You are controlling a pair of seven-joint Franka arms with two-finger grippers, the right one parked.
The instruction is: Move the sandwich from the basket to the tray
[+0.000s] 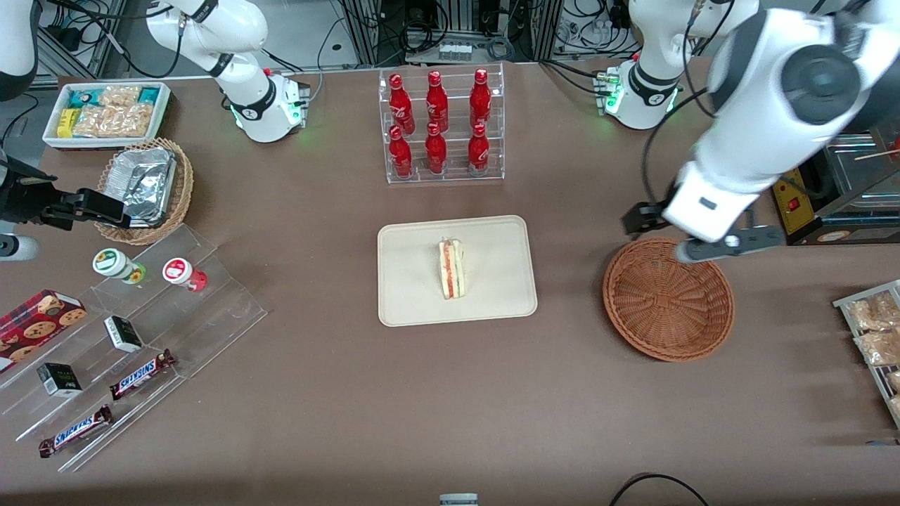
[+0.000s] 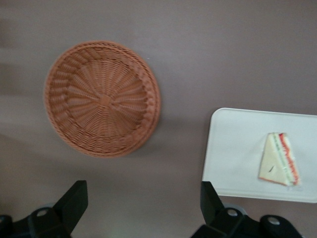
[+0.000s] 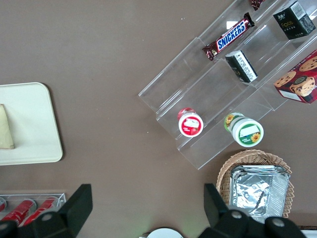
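**One sandwich on the tray, claw empty above the basket**

From the front we count one sandwich [image 1: 452,268], one cream tray [image 1: 408,295], one reddish-brown wicker basket [image 1: 668,301] with nothing in it, six red cola bottles [image 1: 436,123] in a clear rack, and two Snickers bars [image 1: 140,374] on the acrylic steps. The sandwich lies near the tray's middle, on the brown desk [image 1: 351,407]. The claw [image 1: 703,242] hangs over the basket's rim farthest from the camera, well apart from the sandwich.

From the left wrist we see one basket [image 2: 102,99] and one tray [image 2: 237,148] carrying the sandwich [image 2: 280,159]. The claw [image 2: 143,203] is spread wide, its two fingers [image 2: 74,201] holding nothing.

From the right wrist we count two tray corners [image 3: 29,124] and a sliver of sandwich [image 3: 6,128].
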